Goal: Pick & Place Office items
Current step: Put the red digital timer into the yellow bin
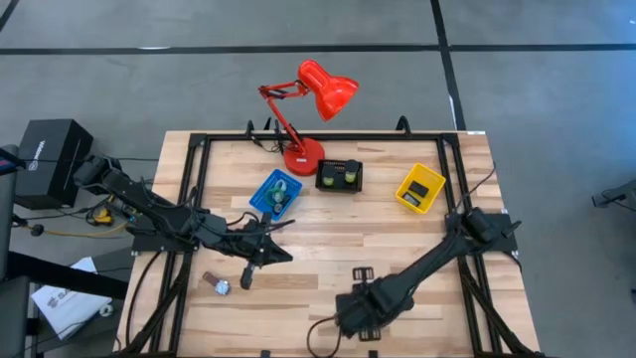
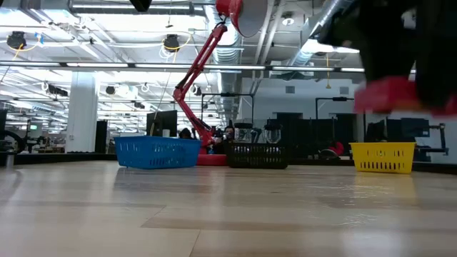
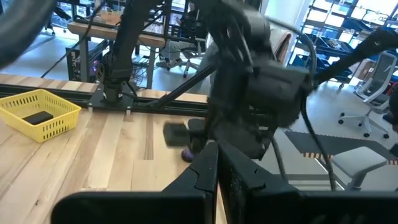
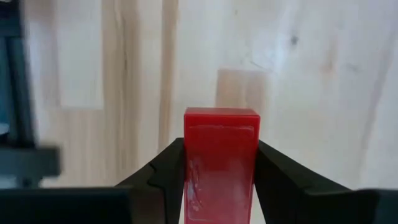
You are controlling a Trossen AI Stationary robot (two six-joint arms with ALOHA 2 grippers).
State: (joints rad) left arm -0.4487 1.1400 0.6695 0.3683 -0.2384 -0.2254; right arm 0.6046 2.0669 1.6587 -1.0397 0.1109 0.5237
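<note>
Near the worktop's (image 1: pixel 328 249) front edge, right gripper (image 4: pixel 221 163) pinching the red block (image 4: pixel 221 158) between its jaws, one dark finger flat on each long side, block end poking forward, lifted well clear of the wood in the low view. Looks rigid, smooth plastic, light for its size; glossy faces likely slippery, so best held across the flat parallel sides near mid-length, as now, not by the corners. Unlikely to be fragile. Left gripper (image 1: pixel 268 251) hovering mid-worktop near the blue bin (image 1: pixel 275 193), jaws seemingly pressed together, though hard to judge. On the wood, a loose wristwatch. Blue bin (image 1: pixel 421 188) and black bin (image 1: pixel 339 176) by the red lamp (image 1: pixel 316 99).
</note>
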